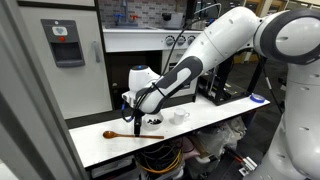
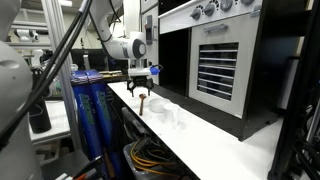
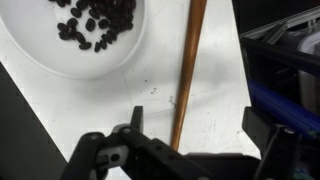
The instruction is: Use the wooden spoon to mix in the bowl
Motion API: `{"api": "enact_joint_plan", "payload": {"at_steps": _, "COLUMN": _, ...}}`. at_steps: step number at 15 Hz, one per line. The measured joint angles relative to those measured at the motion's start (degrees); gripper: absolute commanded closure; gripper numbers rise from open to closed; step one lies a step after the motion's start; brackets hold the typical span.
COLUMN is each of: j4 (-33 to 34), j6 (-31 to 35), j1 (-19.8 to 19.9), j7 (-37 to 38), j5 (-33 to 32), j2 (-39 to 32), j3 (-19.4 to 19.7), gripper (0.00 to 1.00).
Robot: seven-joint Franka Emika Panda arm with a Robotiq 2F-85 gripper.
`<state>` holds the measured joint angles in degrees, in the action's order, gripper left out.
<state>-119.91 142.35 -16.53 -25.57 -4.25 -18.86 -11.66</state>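
white worktop [image 1: 218, 112], long and narrow, runs past a dark oven front [image 2: 220, 60] in an exterior view, with blue water jugs [image 2: 88, 110] below its other side. a plain pale mug [image 1: 180, 116] stands just beyond the bowl [image 1: 152, 121] with dark specks. wrist view shows the worktop edge near the wooden spoon [image 3: 188, 60] on the side away from the bowl [image 3: 70, 40], leaving only a narrow bare strip there. the spoon [image 1: 120, 134] lies flat along the worktop's length, head pointing away from the bowl, handle passing just beside the rim without touching. the gripper [image 3: 197, 135] hangs over the handle's middle, jaws apart and holding nothing.
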Motion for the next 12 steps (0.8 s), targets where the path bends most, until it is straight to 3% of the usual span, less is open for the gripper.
{"api": "enact_joint_plan", "payload": {"at_steps": 12, "j4": 1.47, "j6": -0.19, "j1": 0.00, "j7": 4.46, "j5": 0.00, "j2": -2.47, "j3": -0.98, "gripper": 0.00}}
